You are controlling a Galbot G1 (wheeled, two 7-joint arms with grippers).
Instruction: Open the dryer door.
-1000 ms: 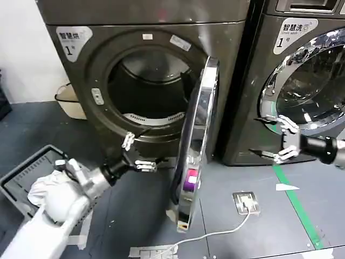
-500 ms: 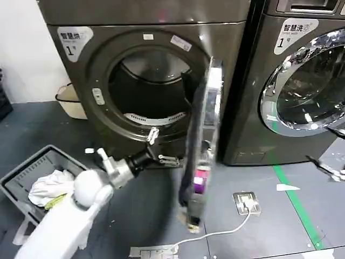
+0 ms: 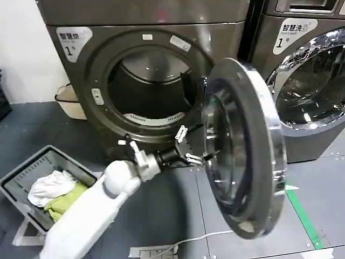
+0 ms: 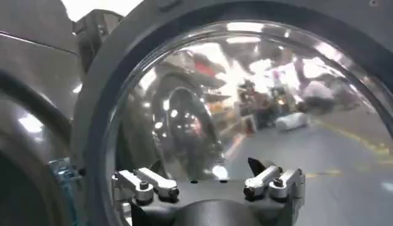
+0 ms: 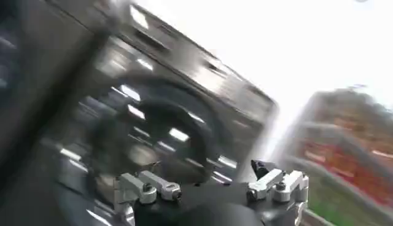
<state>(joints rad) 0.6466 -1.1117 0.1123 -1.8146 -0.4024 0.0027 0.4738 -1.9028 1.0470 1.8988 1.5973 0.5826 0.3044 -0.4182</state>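
The dryer door (image 3: 273,156) stands swung wide open, hinged on the right of the drum opening (image 3: 148,86). Its grey back and clear bowl window (image 3: 229,143) face me, with the chrome ring along its outer edge. My left gripper (image 3: 190,145) is open at the door's inner side, low by the window's near rim, with nothing between its fingers. In the left wrist view the left gripper (image 4: 210,189) sits right in front of the bowl window (image 4: 245,104). My right gripper (image 5: 212,193) is open and empty, facing a blurred dark machine front.
A second machine (image 3: 315,38) with a chrome-ringed door stands at the right. A grey laundry basket (image 3: 21,171) with white and green cloth sits on the floor at the left. A white bin (image 3: 66,100) stands by the wall. A white cable (image 3: 207,236) and green tape (image 3: 302,216) lie on the floor.
The door swung from edge-on to wide open, its inner side now facing me. My left arm followed it to the right. The right gripper moved out of the head view.
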